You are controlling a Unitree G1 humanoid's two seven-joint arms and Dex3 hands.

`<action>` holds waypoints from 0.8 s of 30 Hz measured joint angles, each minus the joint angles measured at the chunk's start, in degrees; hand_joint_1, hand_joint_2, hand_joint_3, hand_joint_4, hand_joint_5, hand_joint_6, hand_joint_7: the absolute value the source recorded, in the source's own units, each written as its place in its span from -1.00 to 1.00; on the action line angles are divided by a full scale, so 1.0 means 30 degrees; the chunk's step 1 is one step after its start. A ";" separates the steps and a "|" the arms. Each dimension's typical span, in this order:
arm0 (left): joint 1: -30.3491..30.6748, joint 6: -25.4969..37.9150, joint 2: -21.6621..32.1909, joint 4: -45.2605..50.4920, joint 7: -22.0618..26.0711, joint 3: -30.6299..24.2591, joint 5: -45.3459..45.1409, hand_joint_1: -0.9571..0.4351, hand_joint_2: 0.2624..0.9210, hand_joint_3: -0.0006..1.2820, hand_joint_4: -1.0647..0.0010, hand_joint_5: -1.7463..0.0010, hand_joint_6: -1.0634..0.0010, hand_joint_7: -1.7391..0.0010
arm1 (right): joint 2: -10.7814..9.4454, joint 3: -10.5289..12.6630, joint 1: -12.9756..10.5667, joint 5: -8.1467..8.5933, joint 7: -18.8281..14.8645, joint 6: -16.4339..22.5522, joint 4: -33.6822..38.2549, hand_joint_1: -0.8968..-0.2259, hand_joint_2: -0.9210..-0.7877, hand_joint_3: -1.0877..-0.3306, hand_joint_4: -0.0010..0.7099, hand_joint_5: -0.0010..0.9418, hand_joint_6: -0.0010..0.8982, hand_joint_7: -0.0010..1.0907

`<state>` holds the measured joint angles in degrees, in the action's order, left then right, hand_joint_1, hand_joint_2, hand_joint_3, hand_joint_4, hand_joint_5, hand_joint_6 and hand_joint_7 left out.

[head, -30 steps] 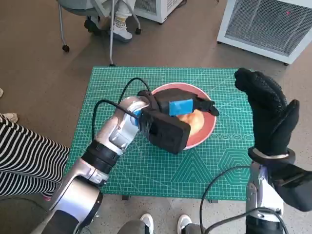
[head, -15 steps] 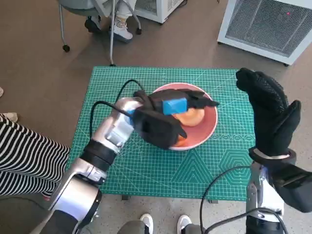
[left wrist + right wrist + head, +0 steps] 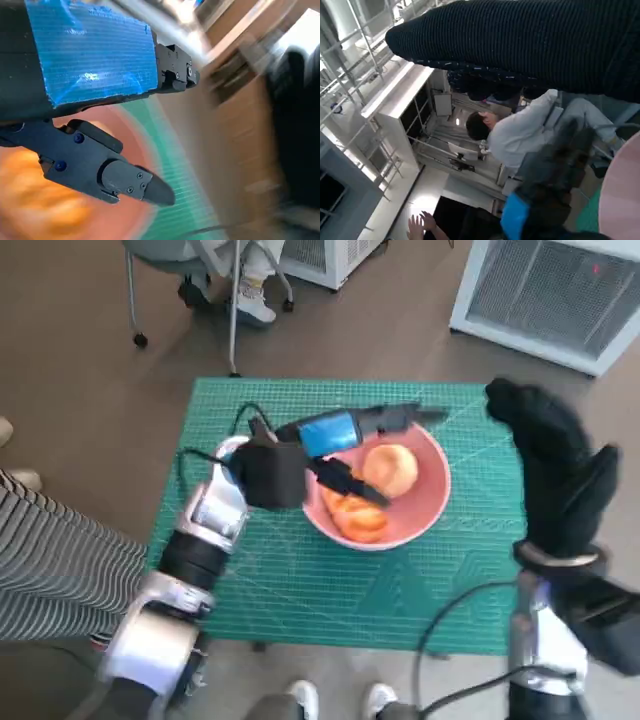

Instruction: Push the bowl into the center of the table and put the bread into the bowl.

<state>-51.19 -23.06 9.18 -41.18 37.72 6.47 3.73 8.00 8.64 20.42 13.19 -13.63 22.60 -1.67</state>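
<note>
The right hand is held raised above the right edge of the table, its gloved fingers straight and apart, with nothing gripped. Toward the middle of the green mat, slightly nearer the far edge, the pink bowl is seen, and two pieces of orange bread are lying inside it. The left hand is stretched over the bowl's far-left rim, its fingers spread and empty above the bread. Beyond the far edge, a seated person is shown in the right wrist view.
</note>
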 measured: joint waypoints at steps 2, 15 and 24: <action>0.0487 -0.0050 -0.0452 0.0474 0.0016 -0.0920 0.1494 -0.61 1.00 -0.41 0.83 0.96 0.63 0.84 | 0.0041 0.0000 0.0213 -0.0005 0.0011 -0.0065 -0.0038 -0.42 -1.00 -0.02 -0.40 -0.98 -0.70 -0.29; 0.4048 -0.0675 -0.2693 0.6422 -0.2473 -0.4068 0.5735 -0.67 1.00 -0.23 0.76 0.96 1.00 0.37 | 0.0323 -0.0157 0.1680 -0.0260 0.0408 -0.1435 -0.0369 -0.43 -1.00 -0.03 -0.43 -1.00 -0.70 -0.29; 0.4864 -0.0412 -0.2685 0.7078 -0.2759 -0.4137 0.5804 -0.65 1.00 -0.24 0.77 0.97 1.00 0.39 | 0.0274 -0.0292 0.1962 -0.0553 0.0407 -0.1434 -0.0026 -0.47 -1.00 0.01 -0.40 -0.99 -0.68 -0.29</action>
<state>-36.60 -24.30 1.12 -19.94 29.44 -5.94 21.14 8.83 7.76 26.31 11.53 -12.40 18.30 -1.75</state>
